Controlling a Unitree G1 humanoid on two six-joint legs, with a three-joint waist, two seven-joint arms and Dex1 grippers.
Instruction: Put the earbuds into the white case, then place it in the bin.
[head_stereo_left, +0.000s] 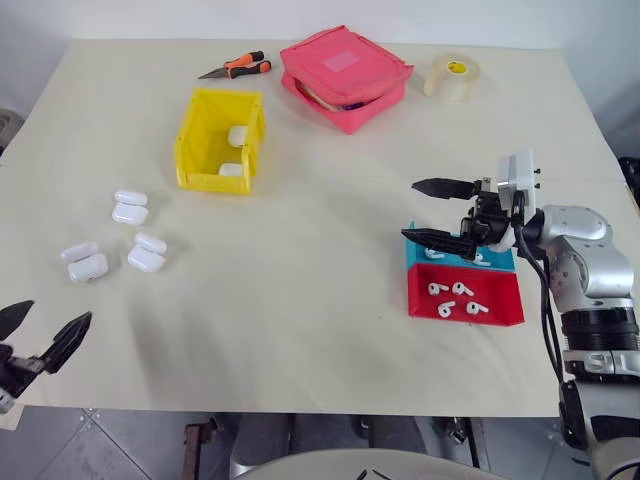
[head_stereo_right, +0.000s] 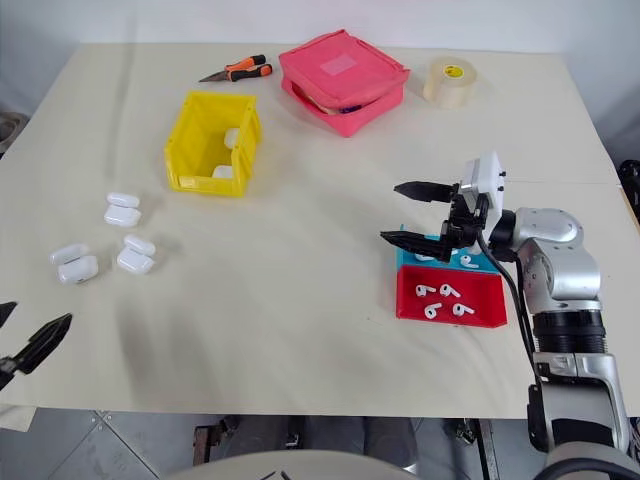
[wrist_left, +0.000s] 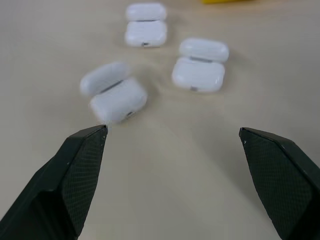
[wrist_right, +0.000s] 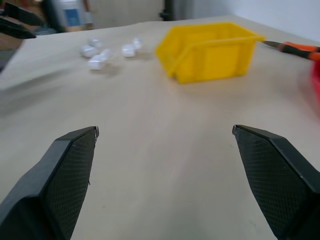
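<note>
Both grippers spread wide, empty: right gripper (head_stereo_left: 432, 211) by blue tray (head_stereo_left: 500, 312) holding earbuds (head_stereo_left: 455, 297); left gripper (head_stereo_left: 45, 327) near open white cases (head_stereo_left: 112, 233), well apart from yellow bin (head_stereo_left: 196, 163).

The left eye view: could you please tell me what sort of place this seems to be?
Probably a lab or workshop bench set up for sorting practice: a plain cream table holds a yellow bin, open white cases, trays of earbuds, pliers and a tape roll.

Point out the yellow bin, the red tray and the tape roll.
yellow bin (head_stereo_left: 205, 170), left eye view, on its near left wall.
red tray (head_stereo_left: 465, 317), left eye view, on its front wall.
tape roll (head_stereo_left: 450, 80), left eye view, on its outer side.
</note>
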